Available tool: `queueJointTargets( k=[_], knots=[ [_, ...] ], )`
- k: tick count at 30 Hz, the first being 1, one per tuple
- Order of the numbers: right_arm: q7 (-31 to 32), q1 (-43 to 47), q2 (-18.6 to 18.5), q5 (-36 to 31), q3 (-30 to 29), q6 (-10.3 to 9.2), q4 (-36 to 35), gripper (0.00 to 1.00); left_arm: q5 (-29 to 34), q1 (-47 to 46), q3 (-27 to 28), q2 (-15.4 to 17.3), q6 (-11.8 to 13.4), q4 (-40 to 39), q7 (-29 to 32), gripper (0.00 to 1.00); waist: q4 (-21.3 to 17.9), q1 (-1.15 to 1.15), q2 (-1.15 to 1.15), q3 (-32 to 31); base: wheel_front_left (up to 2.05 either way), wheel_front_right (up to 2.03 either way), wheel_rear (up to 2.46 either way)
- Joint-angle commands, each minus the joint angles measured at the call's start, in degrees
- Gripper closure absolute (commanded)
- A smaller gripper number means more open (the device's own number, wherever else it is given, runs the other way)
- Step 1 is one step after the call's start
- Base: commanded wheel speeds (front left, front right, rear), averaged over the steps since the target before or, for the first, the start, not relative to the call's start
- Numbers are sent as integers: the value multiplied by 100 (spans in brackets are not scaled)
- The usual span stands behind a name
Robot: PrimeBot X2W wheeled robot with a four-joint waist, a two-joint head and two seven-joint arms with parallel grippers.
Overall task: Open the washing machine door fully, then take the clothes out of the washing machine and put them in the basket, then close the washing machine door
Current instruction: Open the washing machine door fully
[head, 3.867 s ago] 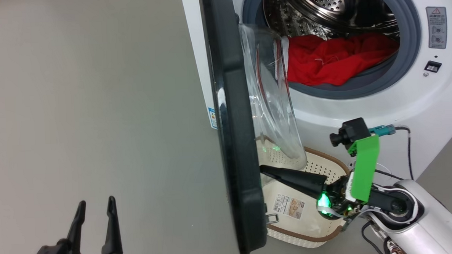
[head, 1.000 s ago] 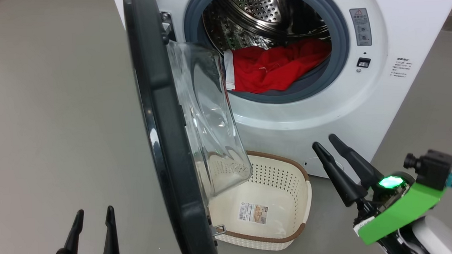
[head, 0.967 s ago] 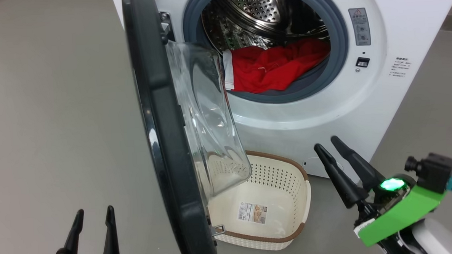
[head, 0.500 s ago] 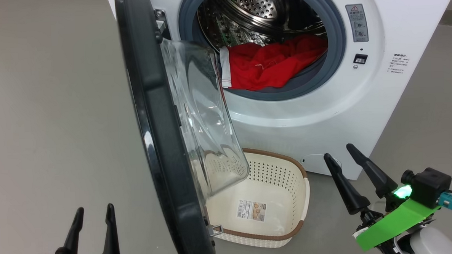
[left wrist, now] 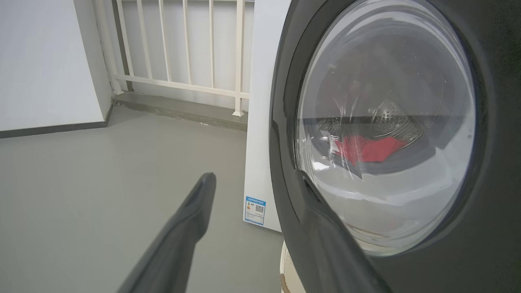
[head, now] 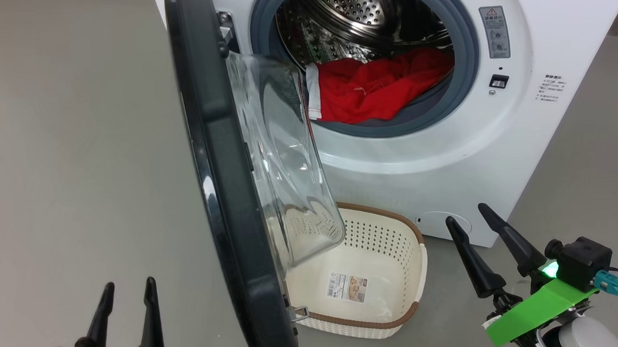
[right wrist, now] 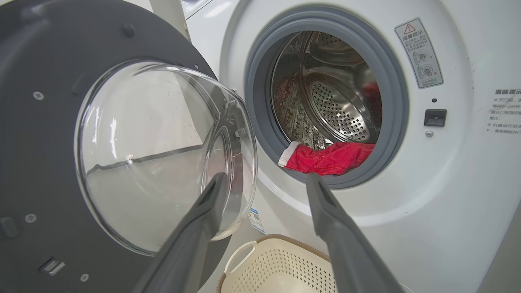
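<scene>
The washing machine point(head: 444, 157) stands with its door point(head: 221, 198) swung out edge-on toward me, glass bowl point(head: 283, 169) bulging right. Red clothes point(head: 378, 89) with a white band lie in the steel drum behind the grey gasket point(right wrist: 397, 134). The cream basket point(head: 371, 275) sits on the floor below the opening, partly under the door, holding nothing but its label. My right gripper point(head: 467, 213) is open, right of the basket and low before the washer. My left gripper point(head: 129, 288) is open at the lower left, left of the door point(left wrist: 407, 134). The clothes point(right wrist: 329, 158) show past the right fingers.
Grey floor point(head: 68, 152) spreads wide to the left of the door. In the left wrist view a white railing point(left wrist: 179, 53) and a wall stand behind the washer's side, which carries a small blue label point(left wrist: 254, 209). A latch slot point(head: 499, 80) sits right of the opening.
My right gripper has dropped lower and drawn back toward the lower right, away from the washer front. The camera shifted slightly; the door is further open, clothes and basket lie as before. Left gripper unchanged.
</scene>
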Motion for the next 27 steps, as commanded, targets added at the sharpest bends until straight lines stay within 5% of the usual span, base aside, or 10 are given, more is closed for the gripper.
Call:
queueJointTargets(
  k=[1,21,22,23,24,27],
  knots=[
    [-68,22,-14,-42,71,9,-116,0,-19,-225,183,96,55,-168,-46,0,3,0,0,3,0,0,0],
    [-69,115,54,-100,-18,9,-52,0,17,-204,168,96,16,-112,-46,0,44,0,0,-47,0,0,0],
    [-69,120,54,-104,-22,9,-43,0,19,-204,169,96,14,-110,-46,8,43,0,0,-49,0,0,0],
    [-69,125,65,-92,-32,9,-31,0,17,-201,168,96,11,-99,-46,40,40,0,0,-51,0,0,0],
    [-69,126,70,-83,-38,9,-26,0,12,-200,169,96,8,-91,-46,100,38,0,0,-49,0,0,0],
    [-69,125,59,-77,-49,9,-6,0,-10,-212,171,96,-1,-104,-46,100,41,0,0,-42,0,0,0]
  ],
)
